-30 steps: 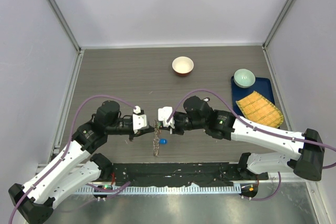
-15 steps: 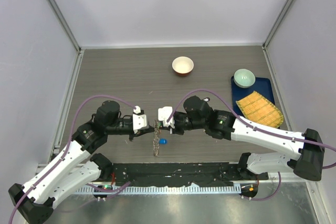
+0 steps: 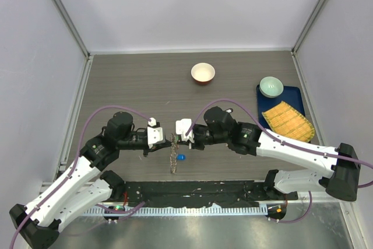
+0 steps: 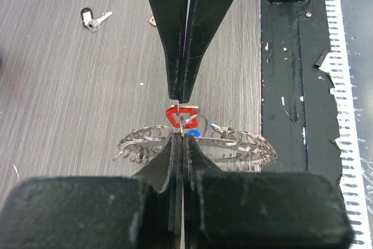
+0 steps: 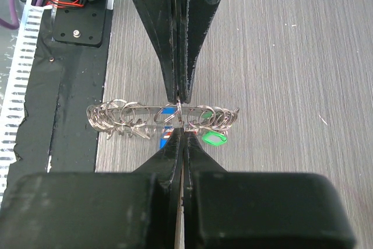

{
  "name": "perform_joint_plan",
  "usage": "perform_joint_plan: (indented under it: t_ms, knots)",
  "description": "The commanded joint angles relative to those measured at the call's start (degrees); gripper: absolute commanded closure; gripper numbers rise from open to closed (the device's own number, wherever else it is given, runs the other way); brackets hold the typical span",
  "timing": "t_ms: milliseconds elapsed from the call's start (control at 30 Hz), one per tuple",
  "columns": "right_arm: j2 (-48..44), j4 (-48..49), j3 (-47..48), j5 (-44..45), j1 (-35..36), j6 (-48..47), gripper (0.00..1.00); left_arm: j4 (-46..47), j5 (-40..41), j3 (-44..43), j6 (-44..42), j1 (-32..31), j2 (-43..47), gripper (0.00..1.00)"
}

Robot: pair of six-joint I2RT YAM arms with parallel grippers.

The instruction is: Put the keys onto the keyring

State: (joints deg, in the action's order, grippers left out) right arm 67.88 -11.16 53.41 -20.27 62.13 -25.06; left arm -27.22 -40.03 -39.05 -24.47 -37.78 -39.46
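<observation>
Top cam's looking down over whole bench [image 3: 128, 80]; wrist cams are facing each other close-up, sharing keyring [image 4: 250, 146].

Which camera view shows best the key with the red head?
The left wrist view: the red key shows plainly, right at the keyring. The right wrist view gives no clear red, and in the top view it is too small to find.

Grey wood-grain surface [image 3: 128, 86] enclosed by pale walls [image 3: 186, 4]. A small red bowl with a cream inside [image 3: 203, 73] stands toward the far middle. At the right, a blue tray [image 3: 294, 94] holds a pale green bowl [image 3: 271, 86] and a yellow ribbed mat [image 3: 287, 121]. A black strip [image 3: 192, 193] lines the near edge.
</observation>
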Motion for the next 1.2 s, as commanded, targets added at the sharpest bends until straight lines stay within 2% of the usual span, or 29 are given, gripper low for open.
perform_joint_plan:
  t_ms: [0,1167]
  knots:
    - [-1.7,2.2,0.1,-0.8,-0.1,0.4,0.99,4.2,-0.3,-0.4,-0.4,-0.1,0.4,1.00]
    - [-1.2,4.4,0.1,-2.1,-0.1,0.8,0.99,3.9,-2.0,-0.6,-0.4,-0.1,-0.4,1.00]
